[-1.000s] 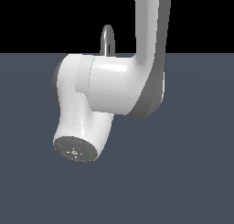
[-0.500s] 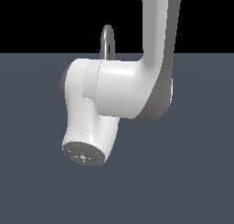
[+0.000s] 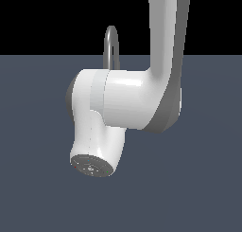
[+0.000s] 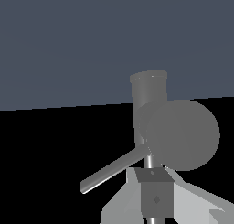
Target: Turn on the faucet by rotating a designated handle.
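Observation:
In the exterior view only the faucet point(image 3: 111, 45) shows, as a thin grey arch rising behind my white arm, which hides its base, the handle and the gripper. Up close in the wrist view, the faucet's grey cylindrical body point(image 4: 148, 94) stands just beyond my gripper point(image 4: 153, 175). The handle point(image 4: 114, 169) is a thin straight lever slanting out from the faucet body. My fingers point(image 4: 155, 195) sit together as one grey block right beside the lever's root, with nothing between them. I cannot tell whether they touch the lever.
My large white arm point(image 3: 127, 103) fills the middle of the exterior view. A flat dark blue-grey floor point(image 3: 208, 179) spreads all around. A round grey part of the faucet point(image 4: 183, 135) bulges beside the gripper.
The white wrist section has drifted a little toward the exterior view's right and lower in the picture. The faucet's arch has not visibly moved.

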You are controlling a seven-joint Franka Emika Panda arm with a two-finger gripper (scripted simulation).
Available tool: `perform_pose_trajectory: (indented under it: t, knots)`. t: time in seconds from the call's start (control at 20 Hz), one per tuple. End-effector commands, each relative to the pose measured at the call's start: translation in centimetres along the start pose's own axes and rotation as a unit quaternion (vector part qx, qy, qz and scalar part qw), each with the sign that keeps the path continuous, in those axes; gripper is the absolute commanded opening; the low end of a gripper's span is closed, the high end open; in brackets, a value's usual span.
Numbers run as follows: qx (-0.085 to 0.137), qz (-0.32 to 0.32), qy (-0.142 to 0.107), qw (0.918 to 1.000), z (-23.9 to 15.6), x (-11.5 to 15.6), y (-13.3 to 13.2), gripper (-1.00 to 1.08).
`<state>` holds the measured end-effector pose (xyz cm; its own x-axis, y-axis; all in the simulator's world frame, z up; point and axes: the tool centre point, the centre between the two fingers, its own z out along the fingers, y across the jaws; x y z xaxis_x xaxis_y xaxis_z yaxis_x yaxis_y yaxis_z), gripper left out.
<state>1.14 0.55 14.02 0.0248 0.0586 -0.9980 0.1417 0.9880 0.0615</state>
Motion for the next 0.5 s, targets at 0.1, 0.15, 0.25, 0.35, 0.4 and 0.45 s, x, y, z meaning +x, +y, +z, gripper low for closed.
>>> perform_pose_trajectory:
  t: [0.1, 0.15, 0.25, 0.35, 0.4, 0.45]
  knots:
    - [-0.017, -0.018, 0.01, 0.9997, 0.3, 2.1, -2.4, -1.0]
    - [-0.018, -0.019, 0.009, 0.9996, 0.3, 2.3, -2.7, -1.0]
    - [-0.02, -0.022, 0.009, 0.9995, 0.4, 2.8, -3.3, -1.0]
    - [-0.023, -0.026, 0.009, 0.9994, 0.5, 3.2, -3.9, -1.0]
    - [-0.024, -0.027, 0.009, 0.9993, 0.5, 3.5, -4.2, -1.0]
    - [-0.024, -0.027, 0.009, 0.9993, 0.5, 3.5, -4.2, -1.0]
